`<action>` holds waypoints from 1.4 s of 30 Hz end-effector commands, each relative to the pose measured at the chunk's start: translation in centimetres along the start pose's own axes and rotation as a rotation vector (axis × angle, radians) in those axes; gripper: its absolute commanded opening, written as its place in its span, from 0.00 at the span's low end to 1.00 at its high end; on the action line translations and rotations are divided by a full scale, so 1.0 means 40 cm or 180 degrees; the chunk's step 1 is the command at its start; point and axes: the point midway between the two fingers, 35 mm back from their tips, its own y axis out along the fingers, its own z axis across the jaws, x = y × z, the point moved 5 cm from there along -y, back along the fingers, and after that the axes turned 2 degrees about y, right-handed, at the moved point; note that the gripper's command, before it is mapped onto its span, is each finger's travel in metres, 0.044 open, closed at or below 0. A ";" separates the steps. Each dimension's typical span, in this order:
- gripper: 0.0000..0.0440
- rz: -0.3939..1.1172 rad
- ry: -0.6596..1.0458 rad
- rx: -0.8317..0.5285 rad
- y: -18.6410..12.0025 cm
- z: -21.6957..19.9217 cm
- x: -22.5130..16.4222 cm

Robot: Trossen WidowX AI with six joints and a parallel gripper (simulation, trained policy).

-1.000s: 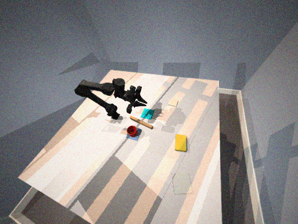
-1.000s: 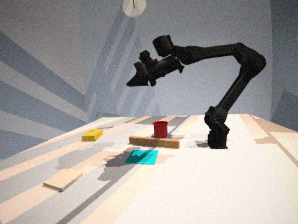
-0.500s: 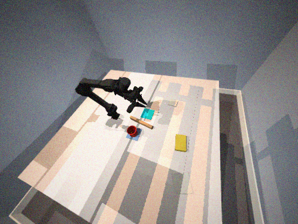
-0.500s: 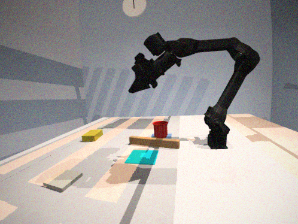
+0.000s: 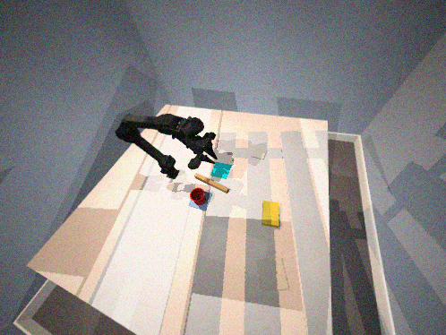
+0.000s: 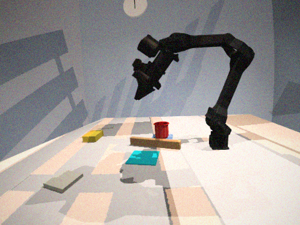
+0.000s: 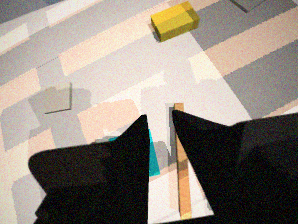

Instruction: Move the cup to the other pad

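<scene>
While the gripper (image 5: 216, 160) (image 6: 137, 98) (image 7: 159, 117) is being held up near the bench's arm-side edge, its fingers kept mostly closed on nothing, one red cup (image 5: 197, 196) (image 6: 161, 130) is being borne upright by the blue pad (image 5: 197, 206) (image 6: 171, 136), well in from the bench's corners. No marbles are being shown, so no count there. Handling guess: light, stiff, maybe slick, easily tipped if marbles are being carried; best being gripped low around the wall, not at the rim. Two pads are being counted, blue plus teal (image 5: 221, 170) (image 6: 142, 158) (image 7: 154, 160), one wooden bar (image 5: 211, 183) (image 6: 155, 143) (image 7: 183, 175) being kept between, and one yellow block (image 5: 270, 213) (image 6: 93, 136) (image 7: 175, 22).
</scene>
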 end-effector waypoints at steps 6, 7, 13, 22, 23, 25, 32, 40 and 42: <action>0.25 0.0415 -0.0059 -0.0129 0.005 -0.009 -0.013; 0.25 0.0469 -0.0070 -0.0145 0.005 -0.011 -0.015; 0.23 0.0794 -0.0146 -0.0237 0.010 -0.023 -0.029; 0.23 0.1266 -0.0279 -0.0359 0.021 -0.051 -0.051; 0.24 0.1316 -0.0294 -0.0371 0.023 -0.055 -0.054; 0.24 0.1412 -0.0322 -0.0395 0.027 -0.062 -0.059; 0.24 0.1716 -0.0410 -0.0463 0.045 -0.092 -0.077; 0.26 0.1993 -0.0484 -0.0508 0.073 -0.127 -0.097; 0.26 0.2042 -0.0500 -0.0515 0.082 -0.136 -0.102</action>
